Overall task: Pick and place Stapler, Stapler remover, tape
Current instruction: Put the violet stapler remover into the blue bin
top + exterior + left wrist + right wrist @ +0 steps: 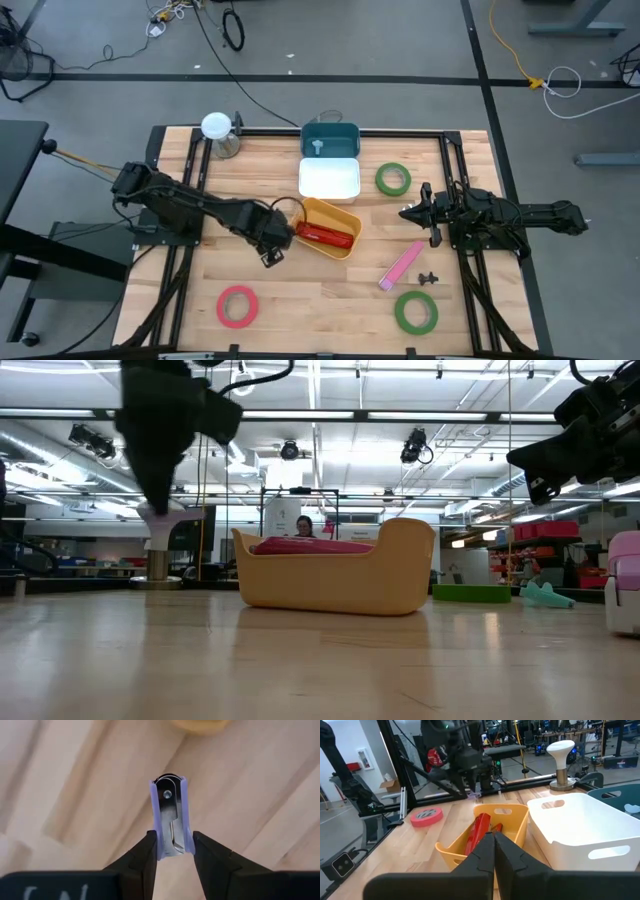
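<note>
Staple remover, lilac plastic with steel claws (170, 817), pinched between fingers of left tool (272, 250), above wooden counter (330, 300); yellow plastic bin (335, 215) just beside, toward right arm; right tool (415, 212) closed, empty, farther off.

yellow bin (335, 215), red stapler (325, 235) inside | white bin (329, 180) | teal bin (340, 135) | green tape rolls (393, 179) (415, 312) | red tape roll (237, 306) | pink stapler (400, 266) | lilac-and-silver staple remover (170, 817) | light wood table (320, 290)
</note>
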Available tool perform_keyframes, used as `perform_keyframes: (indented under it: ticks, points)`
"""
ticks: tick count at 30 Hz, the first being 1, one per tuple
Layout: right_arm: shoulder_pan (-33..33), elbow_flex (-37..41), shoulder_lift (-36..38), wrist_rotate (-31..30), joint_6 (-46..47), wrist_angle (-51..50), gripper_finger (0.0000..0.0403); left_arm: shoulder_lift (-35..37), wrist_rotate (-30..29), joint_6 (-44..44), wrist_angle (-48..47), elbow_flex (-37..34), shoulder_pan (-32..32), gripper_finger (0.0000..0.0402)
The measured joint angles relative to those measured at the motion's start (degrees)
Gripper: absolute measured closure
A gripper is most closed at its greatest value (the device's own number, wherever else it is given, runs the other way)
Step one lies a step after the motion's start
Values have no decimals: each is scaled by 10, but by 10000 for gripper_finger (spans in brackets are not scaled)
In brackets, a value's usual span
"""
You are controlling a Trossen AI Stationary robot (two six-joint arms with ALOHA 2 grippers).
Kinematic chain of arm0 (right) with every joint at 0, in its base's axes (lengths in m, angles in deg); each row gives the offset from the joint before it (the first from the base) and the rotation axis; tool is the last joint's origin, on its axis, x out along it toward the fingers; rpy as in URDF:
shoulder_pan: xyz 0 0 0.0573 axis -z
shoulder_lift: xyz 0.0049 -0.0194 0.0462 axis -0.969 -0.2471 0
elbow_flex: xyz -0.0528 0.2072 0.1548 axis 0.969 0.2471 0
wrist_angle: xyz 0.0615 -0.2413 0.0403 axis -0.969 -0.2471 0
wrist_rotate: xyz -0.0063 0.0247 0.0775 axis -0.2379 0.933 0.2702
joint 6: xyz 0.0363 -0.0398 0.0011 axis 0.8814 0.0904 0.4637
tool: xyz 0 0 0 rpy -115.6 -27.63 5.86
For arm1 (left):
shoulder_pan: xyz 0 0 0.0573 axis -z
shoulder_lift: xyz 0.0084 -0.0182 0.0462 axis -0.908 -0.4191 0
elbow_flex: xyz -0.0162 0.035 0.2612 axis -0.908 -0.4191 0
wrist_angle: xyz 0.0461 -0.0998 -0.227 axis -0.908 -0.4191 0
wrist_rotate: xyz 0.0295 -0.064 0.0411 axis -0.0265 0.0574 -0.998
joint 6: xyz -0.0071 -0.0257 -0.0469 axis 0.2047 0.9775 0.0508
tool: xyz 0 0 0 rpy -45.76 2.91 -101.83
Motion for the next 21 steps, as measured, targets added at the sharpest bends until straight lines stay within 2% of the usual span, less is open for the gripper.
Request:
perform_keyframes:
  ticks: [11,19,21]
  points:
    - [0,0,0,0,0,0,396,0,-5,-133,59,18,-85,278]
    - [0,0,0,0,0,0,396,0,-4,-248,149,18,-169,278]
    - [0,0,0,0,0,0,396,0,12,-277,169,18,-195,278]
